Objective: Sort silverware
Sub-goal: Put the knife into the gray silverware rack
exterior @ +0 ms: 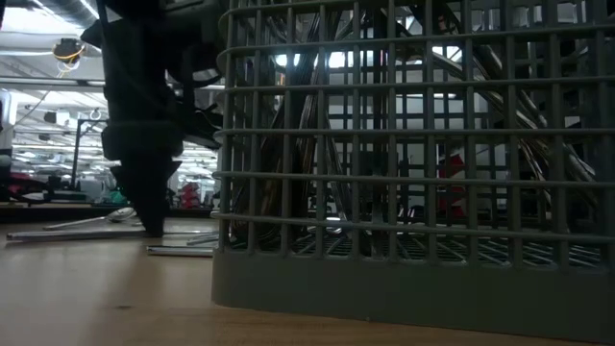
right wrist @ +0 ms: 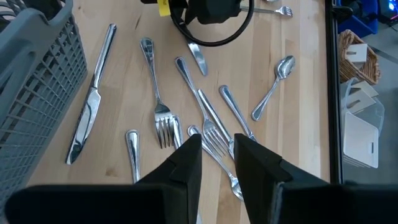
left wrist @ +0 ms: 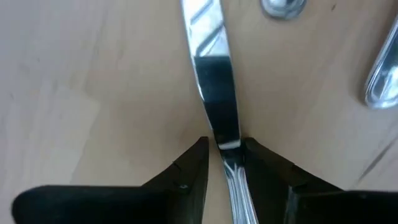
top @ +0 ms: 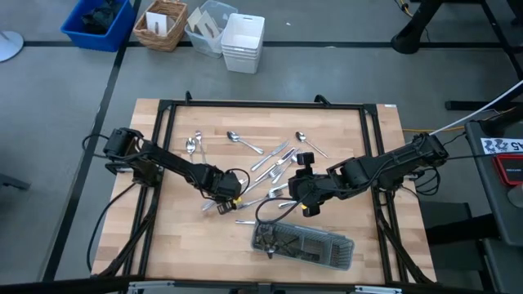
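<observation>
Picking is in hand: the left claw (left wrist: 222,163) is straddling a slim shiny silver metal knife (left wrist: 214,87) lying flat on the pale wooden worktop (left wrist: 93,81), narrowly parted, at the front left of the scattered silverware (top: 270,159). Next it needs closing and lifting toward the dark grey mesh tray (top: 327,245), at five o'clock. The right claw (right wrist: 217,149) is hovering narrowly parted and empty over the forks (right wrist: 163,124).

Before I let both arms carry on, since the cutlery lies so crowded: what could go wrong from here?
1. The left gripper straddles a knife near the blade-handle joint; gripped off-centre, the knife may tilt or slip when lifted.
2. The right gripper hovers over overlapping forks; closing there could snag two at once.
3. Both grippers work close together mid-table near the grey tray, so the arms could collide.
</observation>
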